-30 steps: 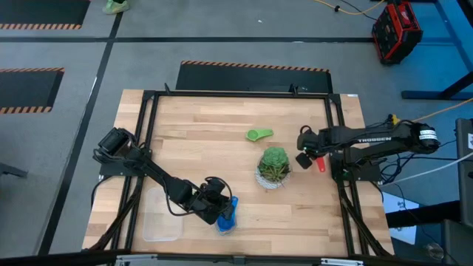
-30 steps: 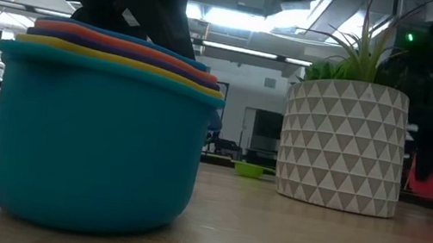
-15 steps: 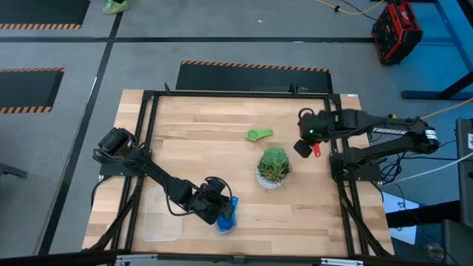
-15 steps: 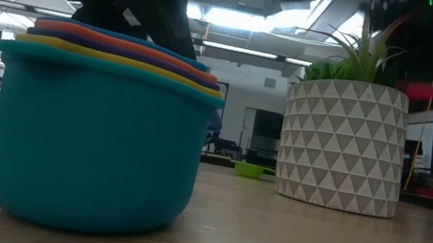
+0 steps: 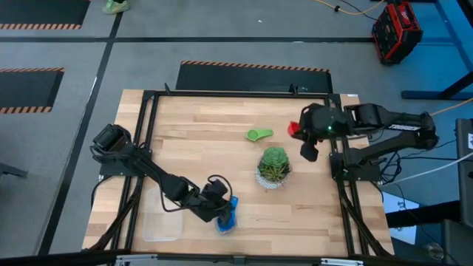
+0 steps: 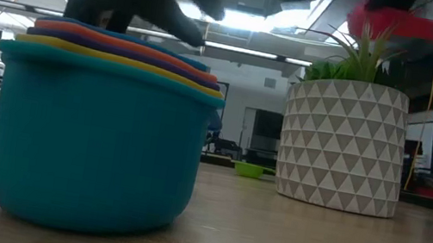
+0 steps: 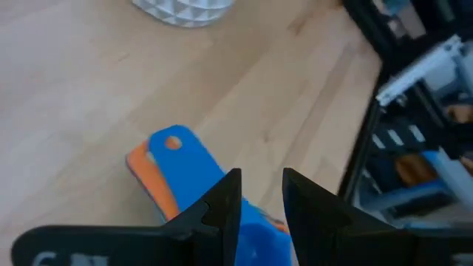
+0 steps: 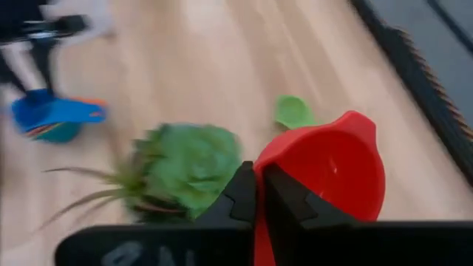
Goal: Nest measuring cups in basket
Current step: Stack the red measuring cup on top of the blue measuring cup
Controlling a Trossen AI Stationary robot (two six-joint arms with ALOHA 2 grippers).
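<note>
Right claw clamped on red cup above plant; left claw a little apart over stacked cups.

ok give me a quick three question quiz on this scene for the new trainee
1. True or false: the right pincer holds the small red plastic measuring cup.
2. Where does the nested stack of coloured plastic measuring cups sit? A) inside the clear plastic rectangular basket B) on the wooden table beside the basket C) on the potted plant
3. Fill in: the loose ____ plastic measuring cup lies behind the green potted plant.

Key: 1 true; 2 B; 3 green. The left pincer is over the stack's bowls.
</note>
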